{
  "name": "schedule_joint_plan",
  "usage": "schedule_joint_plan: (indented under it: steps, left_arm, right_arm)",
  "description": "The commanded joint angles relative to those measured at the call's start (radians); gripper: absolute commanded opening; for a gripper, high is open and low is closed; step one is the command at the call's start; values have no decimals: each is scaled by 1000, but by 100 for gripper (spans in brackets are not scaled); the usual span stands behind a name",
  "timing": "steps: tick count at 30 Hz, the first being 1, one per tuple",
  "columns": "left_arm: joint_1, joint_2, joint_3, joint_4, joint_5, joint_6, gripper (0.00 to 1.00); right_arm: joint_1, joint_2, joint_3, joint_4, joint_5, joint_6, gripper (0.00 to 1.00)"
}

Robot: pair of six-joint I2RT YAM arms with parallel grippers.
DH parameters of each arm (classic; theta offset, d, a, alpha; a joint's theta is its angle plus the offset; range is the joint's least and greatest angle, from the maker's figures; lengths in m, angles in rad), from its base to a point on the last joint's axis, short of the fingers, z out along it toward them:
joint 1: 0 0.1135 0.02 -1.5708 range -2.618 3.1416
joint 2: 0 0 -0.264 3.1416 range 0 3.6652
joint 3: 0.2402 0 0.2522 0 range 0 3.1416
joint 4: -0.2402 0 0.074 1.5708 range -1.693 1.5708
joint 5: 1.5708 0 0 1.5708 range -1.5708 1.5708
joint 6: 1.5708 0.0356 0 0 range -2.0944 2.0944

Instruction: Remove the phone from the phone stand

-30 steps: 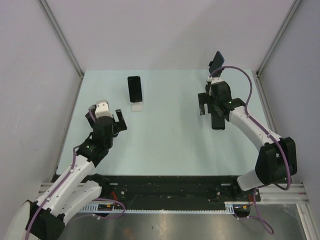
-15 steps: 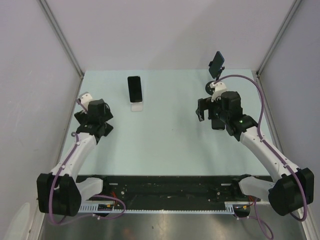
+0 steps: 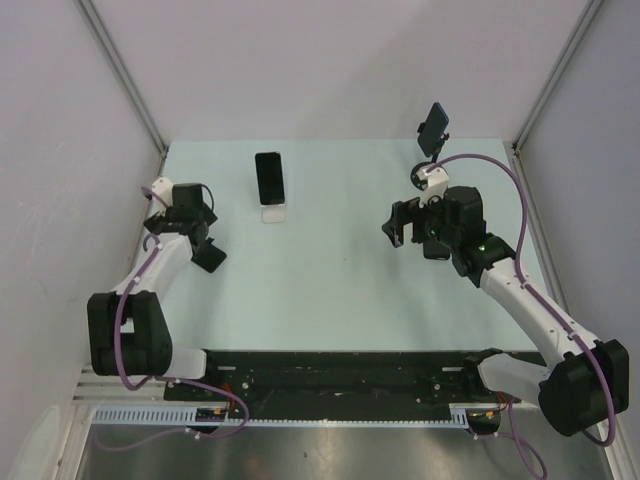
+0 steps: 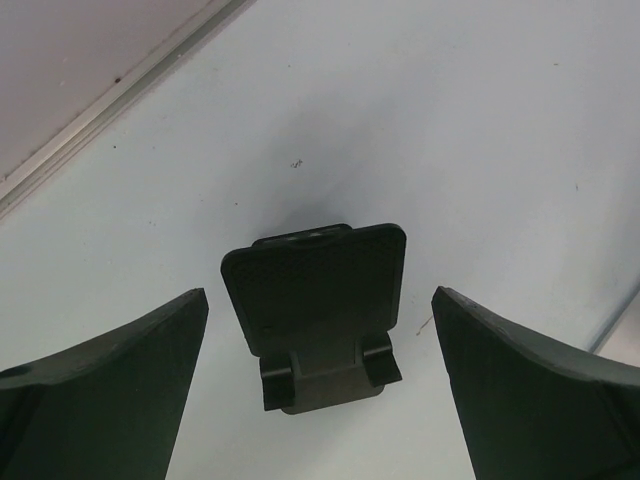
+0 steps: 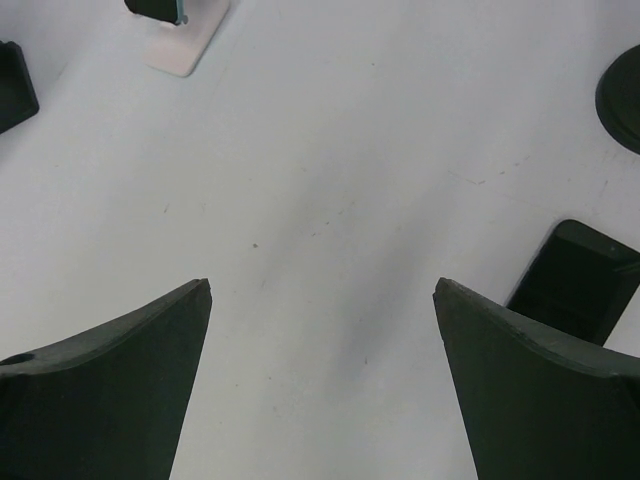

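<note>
Right tool [image 5: 322, 285] spread wide; phone [image 5: 150, 7] cropped at frame edge.

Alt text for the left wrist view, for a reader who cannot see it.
A small black folding stand sits empty on the pale table, framed between the two dark fingers of the open left pincer. The table's edge meets a grey wall at upper left.

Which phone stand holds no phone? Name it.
The low black folding stand at the table's left side, framed by the left tool. The white stand and the tall black stand are both occupied.
</note>
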State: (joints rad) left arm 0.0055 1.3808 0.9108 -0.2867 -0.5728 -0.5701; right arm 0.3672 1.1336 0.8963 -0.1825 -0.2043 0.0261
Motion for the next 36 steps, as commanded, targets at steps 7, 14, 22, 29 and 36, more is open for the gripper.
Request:
schedule_joint_plan:
  steps: [7, 14, 22, 29, 36]
  left_arm:
    - [24, 93, 56, 20, 8, -80, 95]
    - [28, 112, 88, 35, 20, -2, 60]
    - [94, 239, 253, 113, 198, 289, 31]
    - [177, 397, 451, 126, 523, 651, 23]
    - [235, 463, 519, 121, 741, 864, 16]
  right_arm:
    - [4, -24, -8, 66, -53, 6, 100]
    - [4, -12, -7, 63, -35, -3, 100]
    - [4, 3, -16, 58, -17, -15, 100]
    - [4, 29, -19, 67, -26, -22, 100]
    - [4, 40, -19, 72, -41, -23, 100]
